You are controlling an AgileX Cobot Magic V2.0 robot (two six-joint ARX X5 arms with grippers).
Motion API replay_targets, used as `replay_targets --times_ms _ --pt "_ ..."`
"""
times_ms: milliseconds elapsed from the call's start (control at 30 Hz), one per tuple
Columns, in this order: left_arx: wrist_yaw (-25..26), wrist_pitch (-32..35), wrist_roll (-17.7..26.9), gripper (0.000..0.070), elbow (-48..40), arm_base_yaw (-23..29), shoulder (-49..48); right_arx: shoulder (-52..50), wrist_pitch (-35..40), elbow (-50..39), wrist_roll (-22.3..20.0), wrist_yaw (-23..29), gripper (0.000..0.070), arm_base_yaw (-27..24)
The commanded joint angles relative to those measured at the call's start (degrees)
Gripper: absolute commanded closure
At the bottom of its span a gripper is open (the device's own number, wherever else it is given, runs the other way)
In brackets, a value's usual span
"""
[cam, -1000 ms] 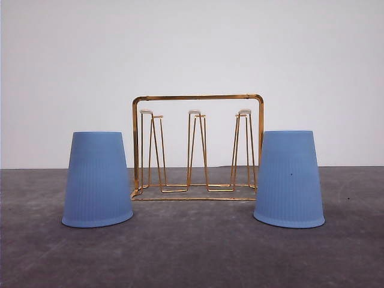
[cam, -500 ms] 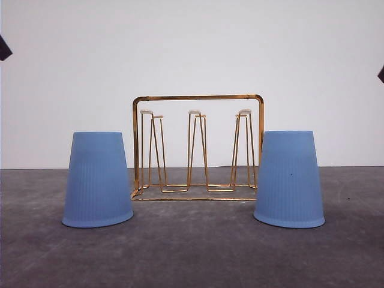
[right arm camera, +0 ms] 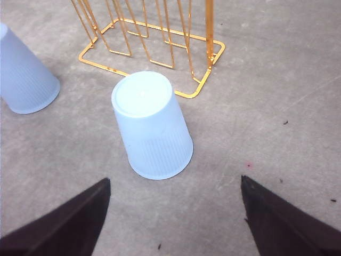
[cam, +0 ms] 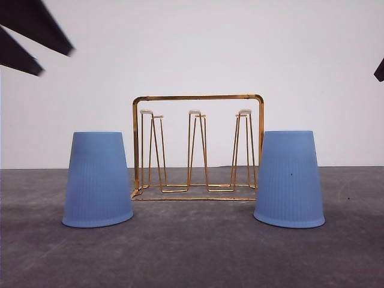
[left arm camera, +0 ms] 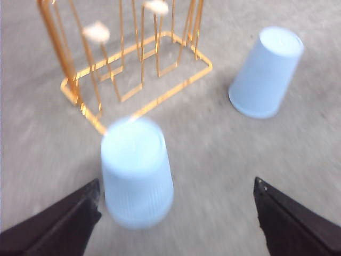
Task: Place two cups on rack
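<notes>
both hands spread wide: left hand [left arm camera: 176, 213] above left cup [left arm camera: 137, 170], right hand [right arm camera: 173, 213] up and off to the right of right cup [right arm camera: 152, 125], gold wire rack [cam: 198, 147] just beyond. risk: off-centre descent tipping the light upturned cups.

A plain white wall [cam: 192, 48] rises behind a dark grey, mottled table [cam: 192, 252] whose far edge meets it in a straight horizontal line, all under soft, even light with faint shadows.
</notes>
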Motion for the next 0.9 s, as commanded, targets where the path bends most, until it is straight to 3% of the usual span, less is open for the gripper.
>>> replay_targets --times_ms 0,233,633,700,800,867 --pt "0.0 3.6 0.8 0.0143 0.9 -0.4 2.9 0.2 0.6 0.8 -0.5 0.2 0.0207 0.2" --pt "-1.5 12.5 0.8 0.0141 0.9 -0.4 14.7 0.2 0.6 0.8 -0.5 0.2 0.0207 0.2" --pt "-1.5 14.7 0.8 0.0146 0.9 -0.6 27.7 0.2 0.6 0.8 -0.5 0.2 0.0208 0.2" --pt "-1.5 14.9 0.8 0.0185 0.9 -0.7 27.9 0.2 0.6 0.8 -0.5 0.2 0.0208 0.2" --pt "-1.5 15.0 0.7 0.0397 1.1 -0.6 27.6 0.2 0.6 0.8 -0.5 0.2 0.0207 0.2" --pt "-1.5 14.9 0.8 0.0442 1.3 -0.7 27.2 0.2 0.6 0.8 -0.5 0.2 0.0208 0.2"
